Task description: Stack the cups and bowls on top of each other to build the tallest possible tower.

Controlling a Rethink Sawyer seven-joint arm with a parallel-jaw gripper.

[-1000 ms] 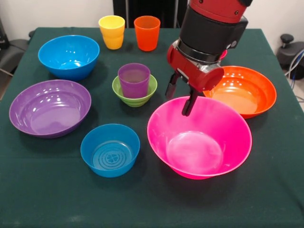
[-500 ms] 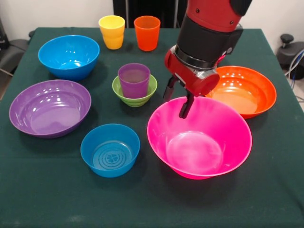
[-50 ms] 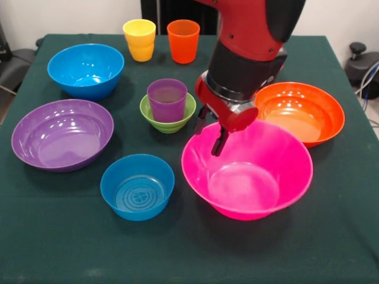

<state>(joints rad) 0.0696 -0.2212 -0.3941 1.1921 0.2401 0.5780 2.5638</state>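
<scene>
From my console I see the gripper [image 3: 210, 133] hanging over the far-left rim of the large pink bowl [image 3: 247, 171], at about ten o'clock on that bowl. Its two dark fingers [image 3: 219, 144] are spread apart, with nothing between them; one finger tip sits inside the rim line, the other just outside it, so the rim lies between them. I cannot tell whether either finger touches the plastic.

The pink bowl sits upright, mouth up, right of the table's centre. At its one o'clock, close beside it, is the orange bowl [image 3: 302, 112], also mouth up, partly behind the arm [image 3: 249, 53].

The tower [image 3: 168, 106] so far is the purple cup [image 3: 167, 99] standing upright, axis vertical, opening up, nested in the small green bowl [image 3: 168, 115]. It stands near the table's centre, at about ten o'clock from the gripper and apart from it.

At twelve o'clock from the stack, at the far edge of the green tablecloth [image 3: 59, 236], the yellow cup [image 3: 140, 39] and orange cup [image 3: 183, 41] stand upright side by side, a small gap between them.

A blue bowl [image 3: 86, 70] is at ten o'clock from the stack, the purple bowl [image 3: 62, 134] at eight o'clock, and the small blue bowl [image 3: 137, 186] at seven o'clock. All open upward.
</scene>
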